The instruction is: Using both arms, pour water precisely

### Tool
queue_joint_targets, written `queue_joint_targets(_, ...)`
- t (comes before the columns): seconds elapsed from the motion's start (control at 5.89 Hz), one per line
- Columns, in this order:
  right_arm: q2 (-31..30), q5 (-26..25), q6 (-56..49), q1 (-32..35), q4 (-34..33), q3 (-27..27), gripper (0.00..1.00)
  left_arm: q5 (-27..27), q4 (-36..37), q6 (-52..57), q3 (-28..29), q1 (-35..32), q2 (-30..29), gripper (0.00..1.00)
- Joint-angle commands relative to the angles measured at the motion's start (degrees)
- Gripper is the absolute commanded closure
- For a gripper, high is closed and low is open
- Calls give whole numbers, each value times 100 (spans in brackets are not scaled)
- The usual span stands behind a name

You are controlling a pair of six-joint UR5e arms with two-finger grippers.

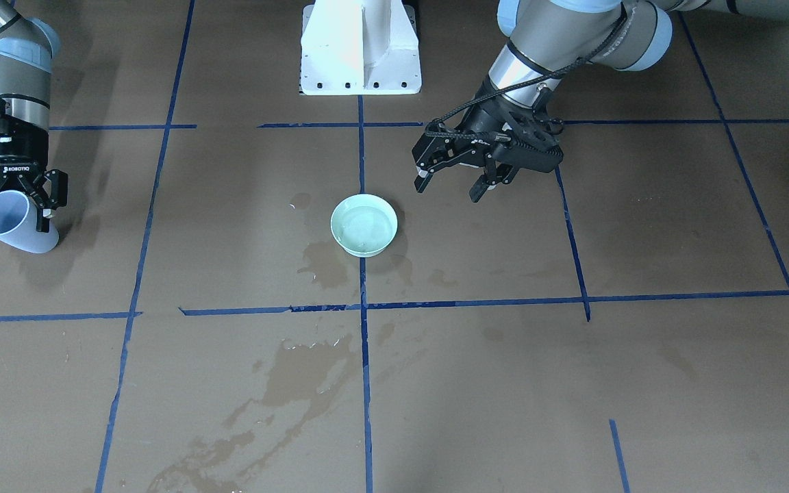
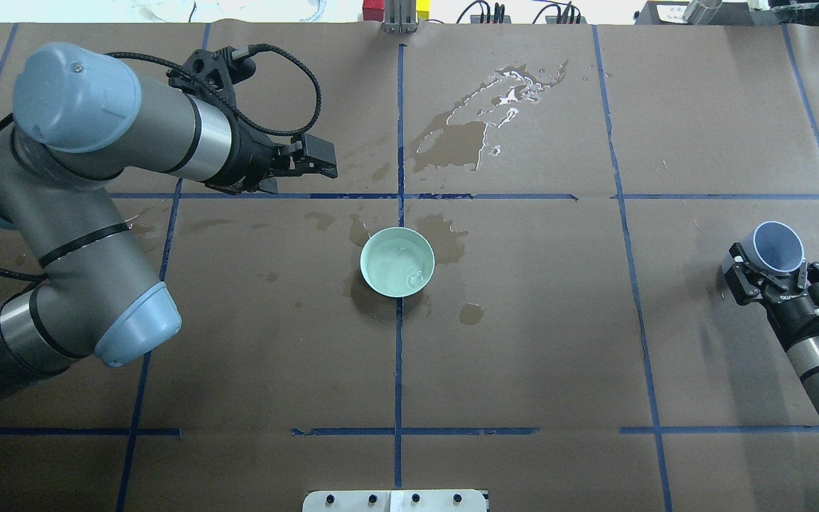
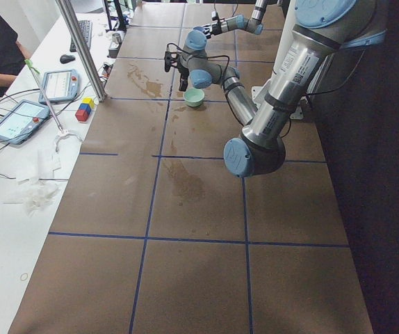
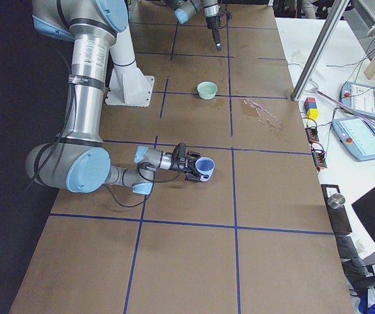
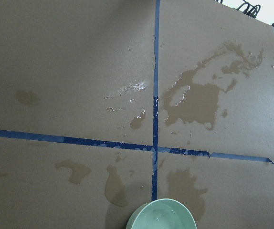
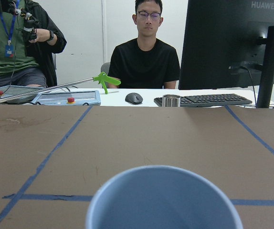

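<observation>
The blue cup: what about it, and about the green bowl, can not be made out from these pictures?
- Blue cup: right wrist view, lower edge cuts off its inside; any water left is unknown.
- Green bowl: left wrist view, lower edge cuts it off.
- Water: its depth in the bowl; only a faint sheen in the front-facing view.

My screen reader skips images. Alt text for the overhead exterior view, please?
A pale green bowl of water sits centre-frame among wet stains. At the right edge, the right gripper holds an upright blue cup; the left gripper, open and empty, hovers beyond the bowl, to its left.
</observation>
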Motion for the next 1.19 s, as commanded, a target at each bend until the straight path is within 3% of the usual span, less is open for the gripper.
queue_joint_targets(0.0, 6, -3, -1, 6, 0, -12, 58, 0, 0, 0, -1, 1, 5, 0)
queue_joint_targets(0.34, 15, -3, 17, 6, 26, -20, 0, 0, 0, 0, -1, 1, 5, 0)
queue_joint_targets(1.02, 6, -73, -1, 32, 44, 76, 0, 0, 0, 0, -1, 1, 5, 0)
